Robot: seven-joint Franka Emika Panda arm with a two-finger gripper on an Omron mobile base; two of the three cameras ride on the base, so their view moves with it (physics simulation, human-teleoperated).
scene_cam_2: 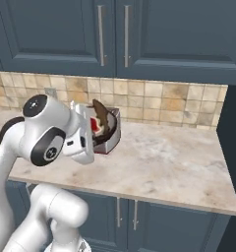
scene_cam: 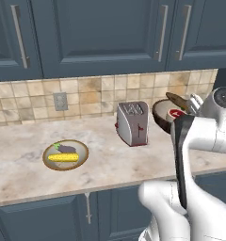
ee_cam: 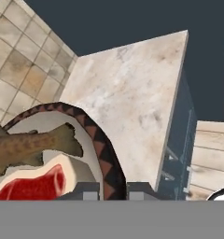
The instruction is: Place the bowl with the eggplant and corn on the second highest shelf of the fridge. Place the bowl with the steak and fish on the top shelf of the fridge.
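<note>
— So where is the steak-and-fish bowl [ee_cam: 102, 149] against the toaster [scene_cam: 133, 123]?

— Lifted off the counter [scene_cam_2: 164, 162], held tilted in the air. From the left base camera it sits just past the toaster's right side, in front of the tiled backsplash [scene_cam: 35, 96]; from the right base camera it hangs right in front of the toaster and hides most of it.

— And the gripper [ee_cam: 113, 189]?

— Clamped on the bowl's patterned rim — one dark fingertip [ee_cam: 84, 191] inside the wall, the other outside it.

— What's in the bowl?

— The red steak [ee_cam: 34, 184] with its pale fat edge lies low against the wall, and the brown fish [ee_cam: 32, 147] lies above it, its tail reaching toward the rim. In the base views the fish pokes up over the rim.

— The other bowl [scene_cam: 65, 155]?

— Flat on the counter, well to the toaster's left and nearer the front edge. The yellow corn [scene_cam: 63, 157] lies across it, with the dark eggplant [scene_cam: 68, 148] touching it on the backsplash side.

— Anything else near the toaster?

— A wall socket [scene_cam: 60, 100] on the tiles up and to its left, blue-grey cabinets [scene_cam: 100, 35] overhead.
</note>
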